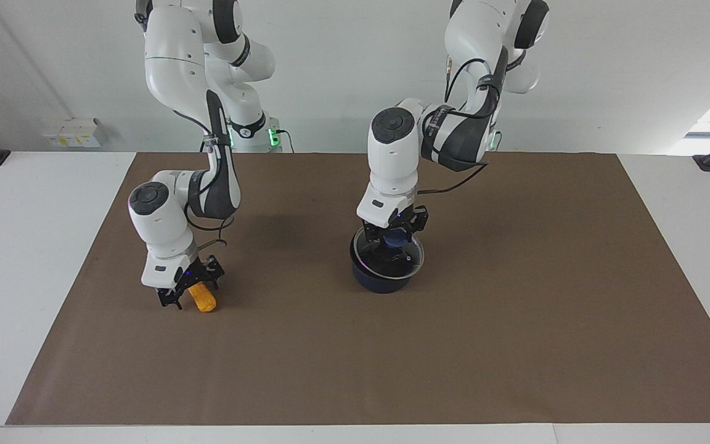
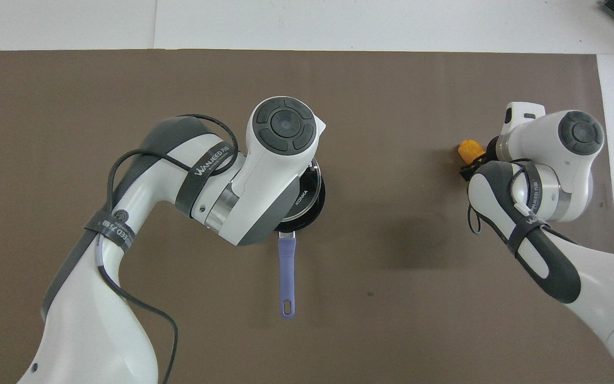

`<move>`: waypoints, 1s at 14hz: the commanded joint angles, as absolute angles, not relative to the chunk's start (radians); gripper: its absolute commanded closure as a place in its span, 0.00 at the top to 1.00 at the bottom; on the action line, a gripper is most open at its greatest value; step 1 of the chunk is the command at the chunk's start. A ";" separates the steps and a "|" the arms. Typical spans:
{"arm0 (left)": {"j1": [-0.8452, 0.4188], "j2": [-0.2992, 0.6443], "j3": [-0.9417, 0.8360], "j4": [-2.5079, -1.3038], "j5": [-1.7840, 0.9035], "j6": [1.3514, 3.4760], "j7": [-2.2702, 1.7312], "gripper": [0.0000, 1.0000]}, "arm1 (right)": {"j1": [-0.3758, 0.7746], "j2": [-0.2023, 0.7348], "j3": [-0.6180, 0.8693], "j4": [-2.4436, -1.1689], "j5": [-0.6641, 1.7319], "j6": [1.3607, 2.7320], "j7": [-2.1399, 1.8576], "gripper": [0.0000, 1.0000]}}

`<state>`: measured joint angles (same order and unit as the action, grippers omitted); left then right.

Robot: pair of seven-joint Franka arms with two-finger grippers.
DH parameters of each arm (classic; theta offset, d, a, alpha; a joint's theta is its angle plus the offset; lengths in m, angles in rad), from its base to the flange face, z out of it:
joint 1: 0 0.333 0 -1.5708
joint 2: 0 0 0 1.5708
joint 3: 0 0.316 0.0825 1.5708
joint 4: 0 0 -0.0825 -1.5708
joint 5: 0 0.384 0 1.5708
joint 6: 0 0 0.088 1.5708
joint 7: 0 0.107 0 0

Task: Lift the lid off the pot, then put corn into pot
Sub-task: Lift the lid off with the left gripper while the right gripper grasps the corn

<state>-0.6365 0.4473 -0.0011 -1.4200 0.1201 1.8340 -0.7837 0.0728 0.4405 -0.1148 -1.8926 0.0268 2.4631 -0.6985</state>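
left gripper (image 1: 394, 236) | we see it clamped on the lid (image 1: 387, 258) knob, lid tilted over the pot (image 1: 383, 280) | right gripper (image 1: 191, 290) | spread wide around the corn (image 1: 203, 298) on the mat (image 1: 515, 345)

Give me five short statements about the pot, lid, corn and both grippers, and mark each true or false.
1. The left gripper is shut on the blue knob of the round clear glass lid. True.
2. The lid lies on the brown mat beside the pot. False: it is tilted over the small dark navy-blue saucepan.
3. The orange-yellow corn cob is inside the pot. False: it lies on the brown mat toward the right arm's end.
4. The right gripper is down at the corn, open. True.
5. The saucepan's long blue handle points toward the robots. True.
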 commanded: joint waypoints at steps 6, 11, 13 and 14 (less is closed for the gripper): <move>-0.585 0.384 0.026 -1.443 0.166 1.766 -0.770 0.00 | 0.071 0.402 -0.112 -1.904 0.058 2.467 -0.637 0.00; -0.488 0.344 0.026 -1.546 0.163 1.767 -0.697 0.00 | 0.075 0.309 -0.110 -1.835 0.057 2.288 -0.534 0.00; -0.445 0.313 0.026 -1.616 0.163 1.781 -0.648 0.00 | 0.106 0.278 -0.109 -1.801 0.057 2.205 -0.451 0.00; -0.424 0.298 0.026 -1.650 0.161 1.786 -0.643 0.00 | 0.124 0.272 -0.109 -1.780 0.049 2.168 -0.389 0.00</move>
<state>-0.4573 0.3768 0.0350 -1.5429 0.1437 1.7696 -0.6671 0.0987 0.2897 -0.1122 -1.8053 0.0456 2.2265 -0.4798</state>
